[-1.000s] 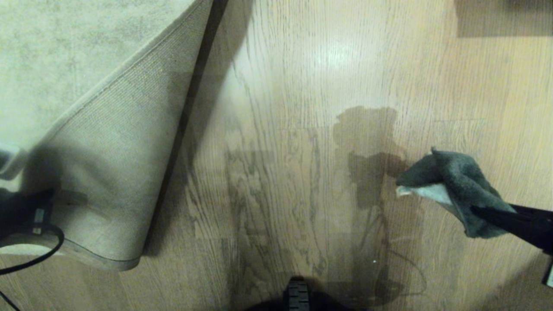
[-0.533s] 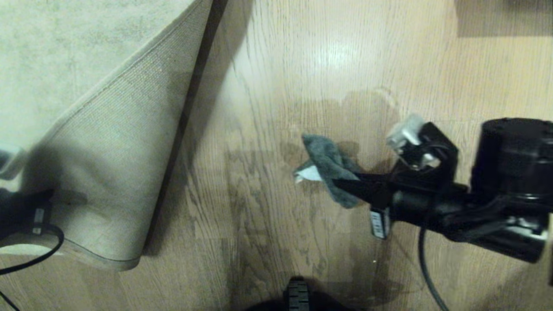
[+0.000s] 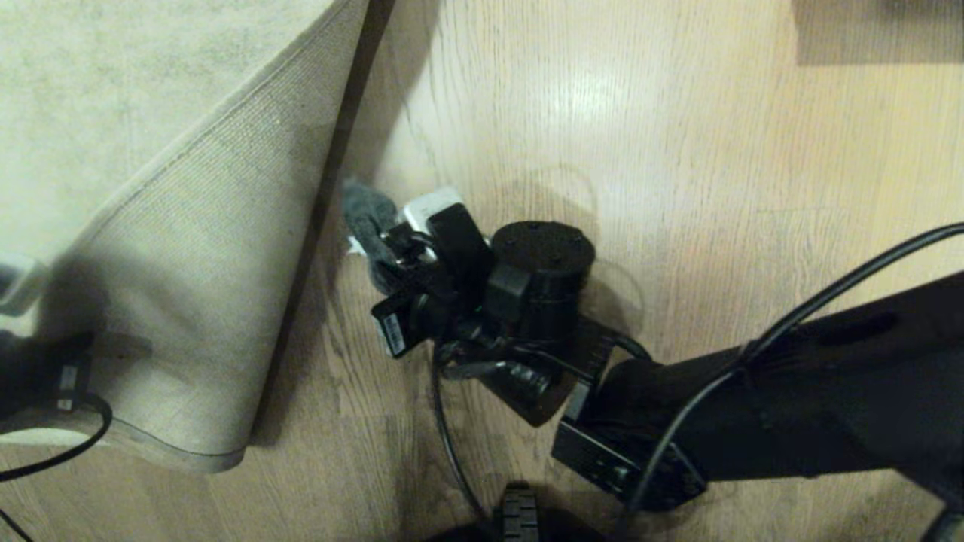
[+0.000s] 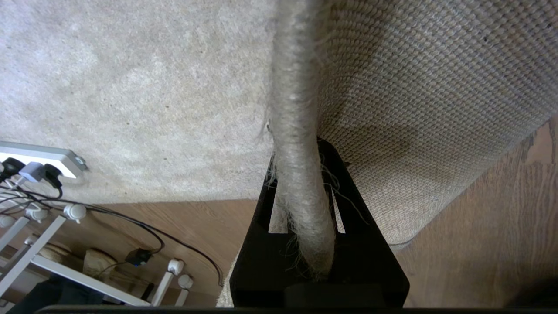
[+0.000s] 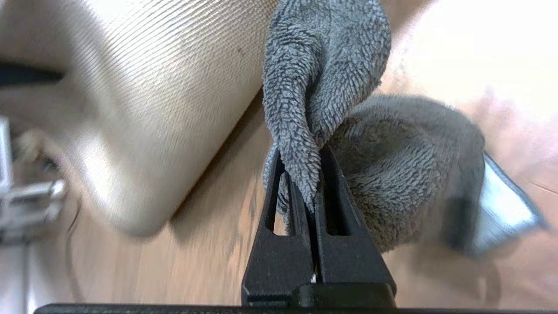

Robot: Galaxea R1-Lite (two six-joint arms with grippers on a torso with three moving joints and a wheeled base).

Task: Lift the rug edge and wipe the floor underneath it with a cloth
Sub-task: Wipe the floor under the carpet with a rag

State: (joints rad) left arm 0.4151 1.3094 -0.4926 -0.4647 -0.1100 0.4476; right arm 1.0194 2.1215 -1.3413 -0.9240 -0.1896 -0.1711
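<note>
The rug edge (image 3: 196, 301) is lifted and folded back at the left, its woven tan backing facing up. My left gripper (image 4: 301, 174) is shut on the rug's fuzzy border (image 4: 296, 109); in the head view it shows only as a dark shape (image 3: 45, 369) at the far left. Over the wood floor (image 3: 640, 135), my right arm reaches across to the foot of the raised rug. My right gripper (image 5: 301, 161) is shut on the dark grey cloth (image 5: 392, 174), which bunches beyond the fingers with a pale corner showing. The cloth (image 3: 367, 214) lies close beside the rug's shadowed fold.
A white power strip (image 4: 39, 159) with plugs and black cables lies on the rug near its border, beside white rack legs (image 4: 87, 270). A black part of my base (image 3: 520, 516) shows at the bottom. A dark patch (image 3: 874, 30) sits at top right.
My right arm has swept leftward across the floor with the cloth, from the right side to the foot of the lifted rug. The left gripper and the rug have kept still.
</note>
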